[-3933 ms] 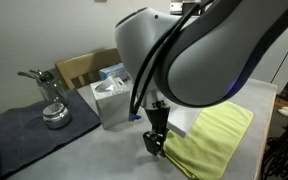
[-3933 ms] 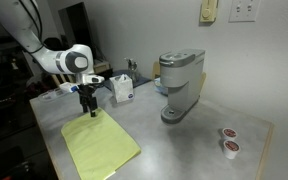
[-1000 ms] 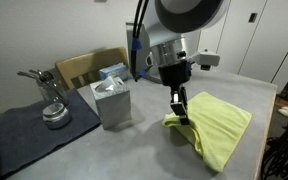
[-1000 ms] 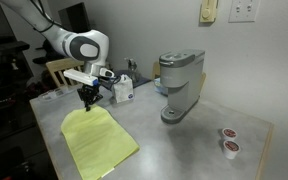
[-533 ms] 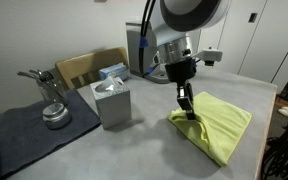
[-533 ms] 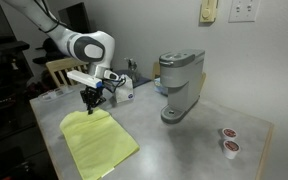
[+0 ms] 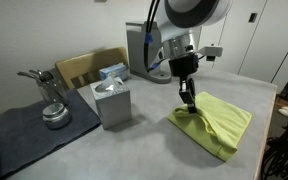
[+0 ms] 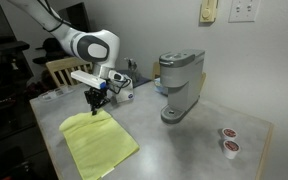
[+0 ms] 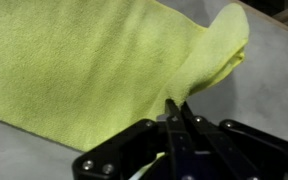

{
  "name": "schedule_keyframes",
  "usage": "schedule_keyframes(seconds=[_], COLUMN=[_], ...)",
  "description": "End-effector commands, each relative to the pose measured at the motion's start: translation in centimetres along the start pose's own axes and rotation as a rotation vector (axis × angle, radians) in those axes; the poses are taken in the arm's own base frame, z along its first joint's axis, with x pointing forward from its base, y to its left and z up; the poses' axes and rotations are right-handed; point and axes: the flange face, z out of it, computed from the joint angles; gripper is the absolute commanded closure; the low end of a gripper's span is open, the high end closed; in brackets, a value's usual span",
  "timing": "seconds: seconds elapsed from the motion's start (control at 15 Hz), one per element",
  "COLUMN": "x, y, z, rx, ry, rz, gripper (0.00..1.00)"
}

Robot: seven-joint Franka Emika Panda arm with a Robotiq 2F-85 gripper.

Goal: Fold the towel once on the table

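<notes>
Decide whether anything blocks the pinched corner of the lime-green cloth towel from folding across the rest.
Nothing visible does. The gripper pinches a corner of the lime-green cloth towel; the rest lies bare, the grey tissue box standing apart.

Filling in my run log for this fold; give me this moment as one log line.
hand: shut on towel corner | corner: raised off table | rest of towel: flat on table | fold: not yet done

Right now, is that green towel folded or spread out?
Mostly spread; the gripper pinches one corner of the towel up, no fold laid yet.
</notes>
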Motion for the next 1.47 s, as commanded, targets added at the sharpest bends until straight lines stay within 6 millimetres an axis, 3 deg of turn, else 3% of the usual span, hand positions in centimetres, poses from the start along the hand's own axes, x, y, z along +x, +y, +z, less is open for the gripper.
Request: schedule_keyframes(seconds=[0.0,0.67,1.4], x=[-1.6,-3.0,-4.2], y=[1.2,5.4,7.5], z=[-1.1,-3.1,-3.3], rx=[-0.006,-0.030,-0.043], ry=[0.006,0.031,0.023], rz=[0.006,0.108,0.146], gripper=[0.99,0.99,0.99])
